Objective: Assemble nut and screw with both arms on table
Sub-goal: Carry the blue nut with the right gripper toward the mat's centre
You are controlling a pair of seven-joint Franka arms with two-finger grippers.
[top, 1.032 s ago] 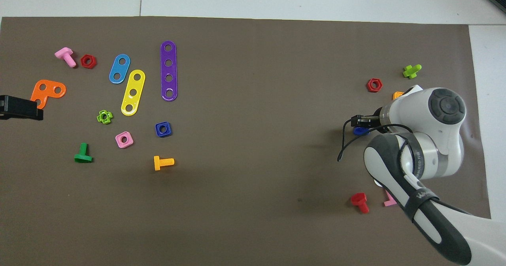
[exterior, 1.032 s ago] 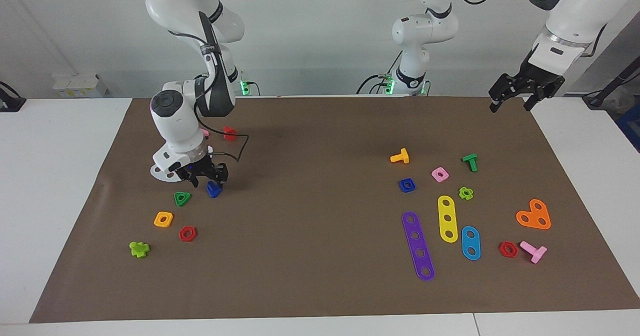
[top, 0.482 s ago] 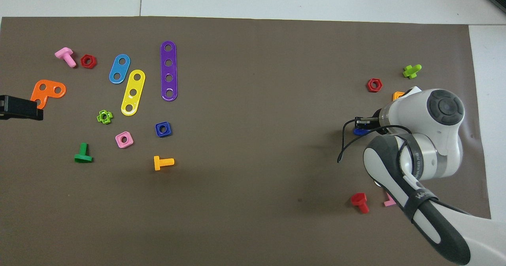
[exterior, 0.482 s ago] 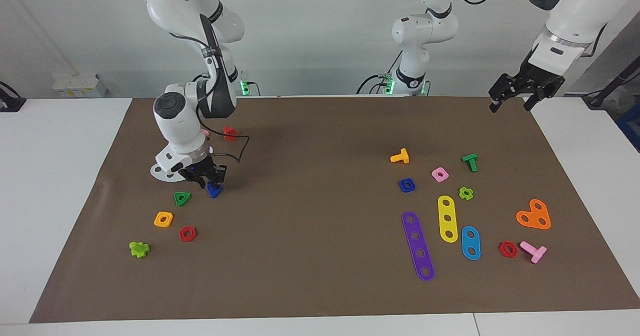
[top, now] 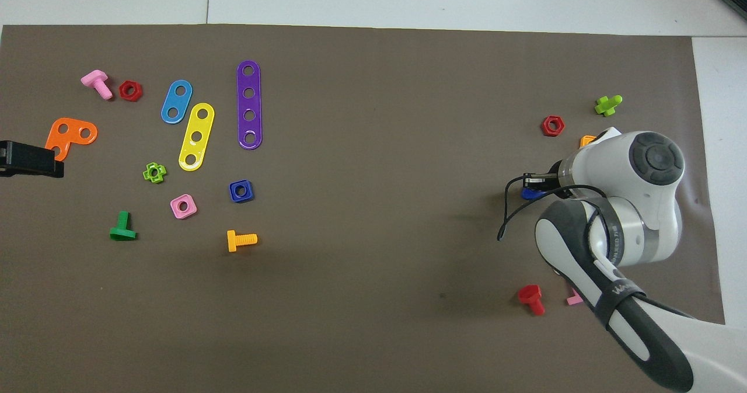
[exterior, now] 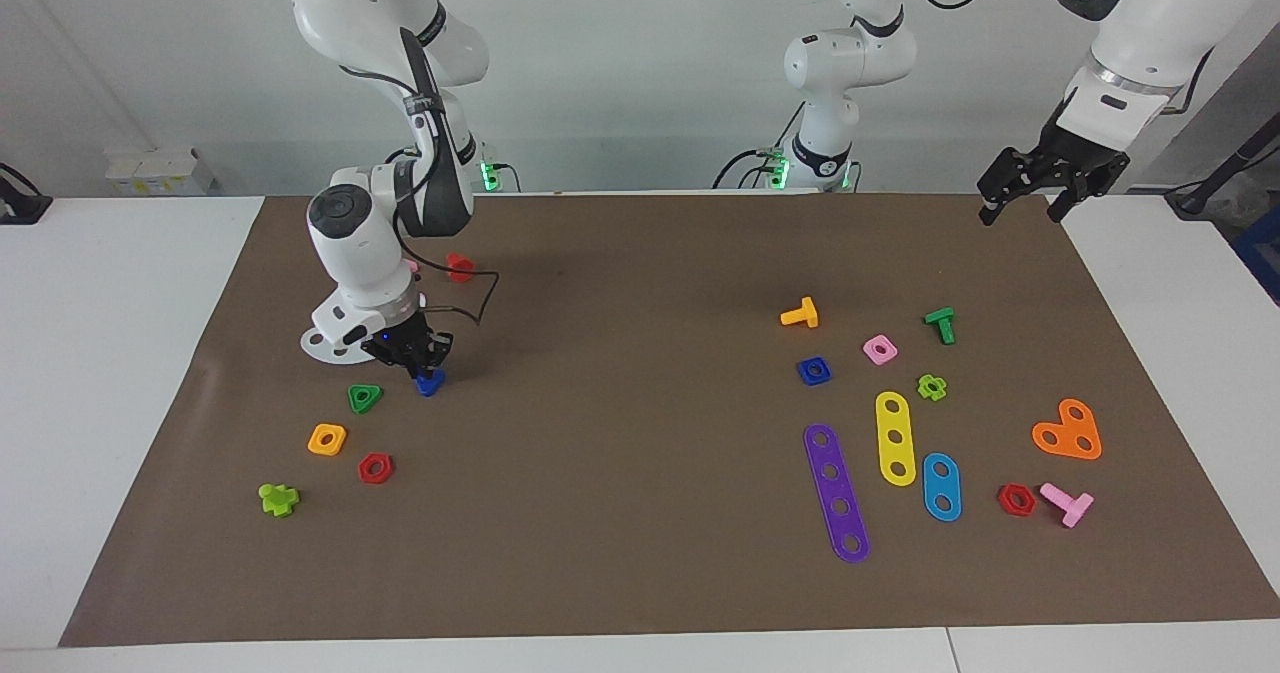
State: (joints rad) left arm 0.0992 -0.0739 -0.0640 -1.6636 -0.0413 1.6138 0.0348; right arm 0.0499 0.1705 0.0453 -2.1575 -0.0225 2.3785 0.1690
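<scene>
The right pincer is down at the right arm's end of the brown mat on the table, clamped on the small blue plastic triangular-headed screw, which appears to sit on the mat beside a green triangular nut. The small blue square plastic nut lies untouched toward the left arm's end, near a pink square nut. The left pincer waits, its fingers apart, above the mat's corner. Judging by this, only the screw grasp is done; picking up the nut and joining remain. The facing view shows the right fingers on the screw, while the overhead view hides most of that under the arm and shows only the left pincer's tip.
</scene>
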